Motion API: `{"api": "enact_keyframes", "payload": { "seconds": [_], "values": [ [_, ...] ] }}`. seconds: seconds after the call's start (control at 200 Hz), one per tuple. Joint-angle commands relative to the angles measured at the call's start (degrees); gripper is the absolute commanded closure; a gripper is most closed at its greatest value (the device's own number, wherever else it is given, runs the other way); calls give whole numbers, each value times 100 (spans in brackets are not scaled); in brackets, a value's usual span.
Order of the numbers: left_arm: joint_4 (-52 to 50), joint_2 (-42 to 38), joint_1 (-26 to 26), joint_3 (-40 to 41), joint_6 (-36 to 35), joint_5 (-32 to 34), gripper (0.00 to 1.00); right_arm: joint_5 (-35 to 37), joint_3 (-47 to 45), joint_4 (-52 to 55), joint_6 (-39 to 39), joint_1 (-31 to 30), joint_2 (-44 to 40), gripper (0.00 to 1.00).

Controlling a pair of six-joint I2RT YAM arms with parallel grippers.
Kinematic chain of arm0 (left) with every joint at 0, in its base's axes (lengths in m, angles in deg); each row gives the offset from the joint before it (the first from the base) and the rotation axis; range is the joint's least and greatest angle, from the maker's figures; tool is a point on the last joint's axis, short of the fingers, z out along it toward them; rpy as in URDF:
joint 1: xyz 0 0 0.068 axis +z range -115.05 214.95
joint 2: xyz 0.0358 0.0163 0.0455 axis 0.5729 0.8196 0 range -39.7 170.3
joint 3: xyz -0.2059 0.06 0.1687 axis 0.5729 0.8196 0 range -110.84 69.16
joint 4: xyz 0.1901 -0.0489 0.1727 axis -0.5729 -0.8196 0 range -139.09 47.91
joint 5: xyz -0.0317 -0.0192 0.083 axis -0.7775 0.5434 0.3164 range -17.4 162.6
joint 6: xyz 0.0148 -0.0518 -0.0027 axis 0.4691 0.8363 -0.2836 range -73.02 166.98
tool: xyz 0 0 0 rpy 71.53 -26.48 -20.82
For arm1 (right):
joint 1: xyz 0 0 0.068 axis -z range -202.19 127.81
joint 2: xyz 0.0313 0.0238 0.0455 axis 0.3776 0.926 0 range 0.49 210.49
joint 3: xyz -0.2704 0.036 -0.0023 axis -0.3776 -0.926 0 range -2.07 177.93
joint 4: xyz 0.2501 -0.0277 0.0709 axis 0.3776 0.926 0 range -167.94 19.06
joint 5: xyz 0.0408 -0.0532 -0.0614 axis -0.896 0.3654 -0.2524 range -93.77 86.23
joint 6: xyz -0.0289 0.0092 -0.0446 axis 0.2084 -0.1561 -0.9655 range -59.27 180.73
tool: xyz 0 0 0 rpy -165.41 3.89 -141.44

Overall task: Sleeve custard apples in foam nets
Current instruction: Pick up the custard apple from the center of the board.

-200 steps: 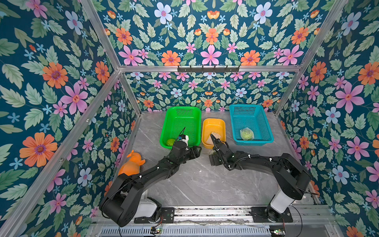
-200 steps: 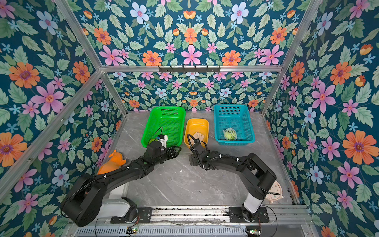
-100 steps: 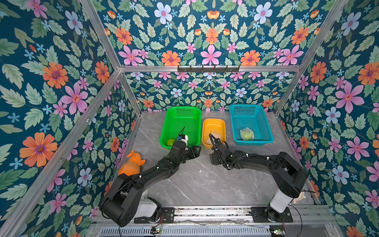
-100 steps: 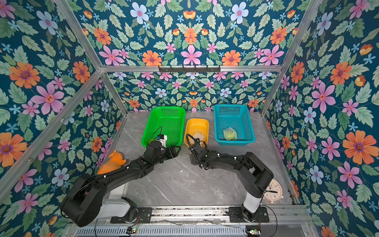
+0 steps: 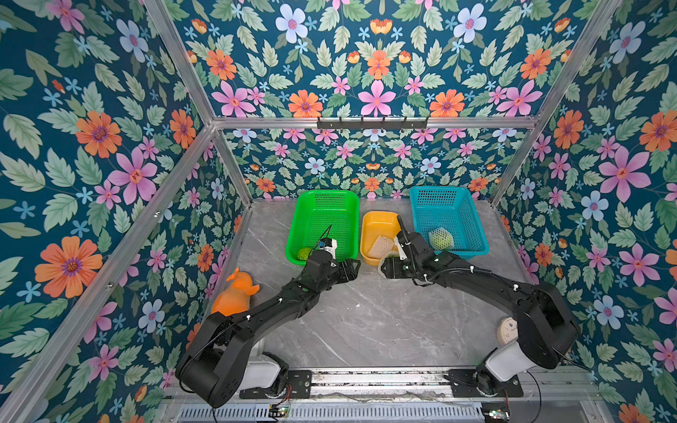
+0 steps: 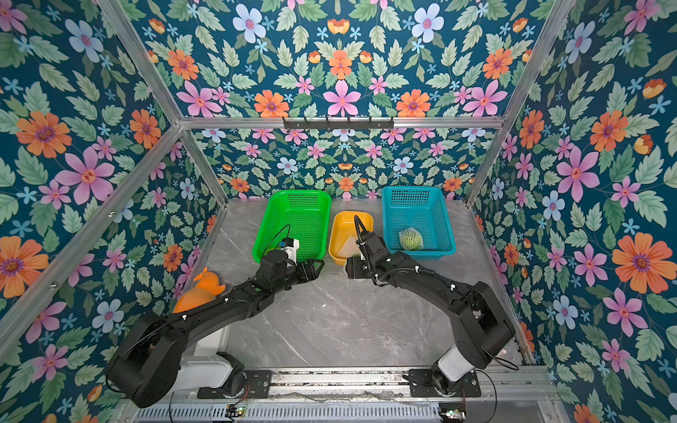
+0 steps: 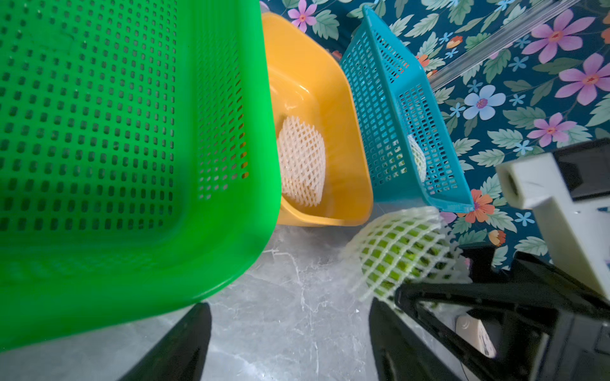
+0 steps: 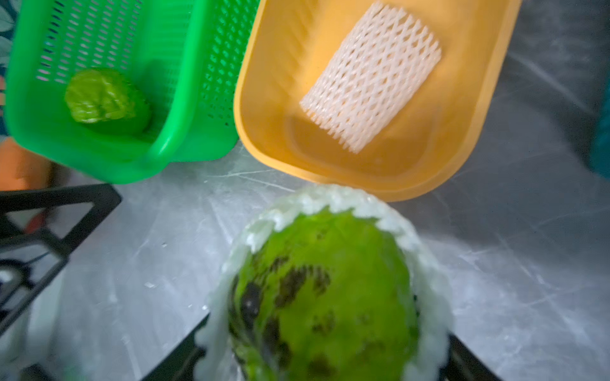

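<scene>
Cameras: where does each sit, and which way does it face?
Top views: overhead in front, looking down; left arm, right arm show.
Left wrist: on that arm, faces the green basket; own fingers show.
Right wrist: on that arm, faces the netted fruit between its fingers.
Shared: both wrists show the spare net in the yellow tub.

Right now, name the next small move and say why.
Probably the right gripper should hold its custard apple near the yellow tub while the left gripper comes over to help with the net: the foam net still leaves one end of the fruit bare, one sleeved fruit lies in the blue basket, and the left gripper stands open and clear.
</scene>
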Motion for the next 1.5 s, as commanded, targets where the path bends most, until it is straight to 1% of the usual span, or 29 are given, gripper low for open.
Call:
{"api": "enact_keyframes", "payload": {
  "seconds": [0.0,0.065,0.18,0.275,0.4,0.515,0.6,0.775,0.97,1.18,1.305,1.495],
  "values": [
    [-81,-117,14,-101,-589,-303,16,-1402,6,428,536,367,-170,23],
    [-91,-177,10,-173,-857,-590,13,-1806,-67,339,757,604,-297,24],
    [-282,-209,-46,-353,-1304,-975,1,-2326,-163,110,1163,977,-467,24],
    [-592,-252,-268,-548,-1762,-815,0,-2608,-179,-42,1421,1149,-525,25],
    [-984,-176,-710,-889,-2390,-442,0,-2778,-136,-133,1600,1184,-489,26],
    [-1082,66,-927,-1186,-2702,-529,0,-2954,-153,-334,1779,1183,-400,26],
    [-1106,268,-1024,-1413,-2823,-518,0,-3150,-155,-562,1921,1178,-302,27],
    [-1258,607,-1023,-1815,-3027,-390,1,-3334,-182,-769,2005,1178,-253,27],
    [-1491,986,-1033,-2190,-3207,-925,0,-3382,-199,-746,1976,1178,-253,27],
    [-1495,1198,-1046,-2311,-3208,-1153,0,-3407,-215,-816,1967,1179,-253,27],
    [-1452,1288,-1043,-2326,-3196,-1145,0,-3477,-217,-893,1981,1178,-223,27],
    [-1296,1369,-1043,-2346,-3160,-1070,4,-3608,-268,-1079,2078,1178,-192,27]
  ]
}}
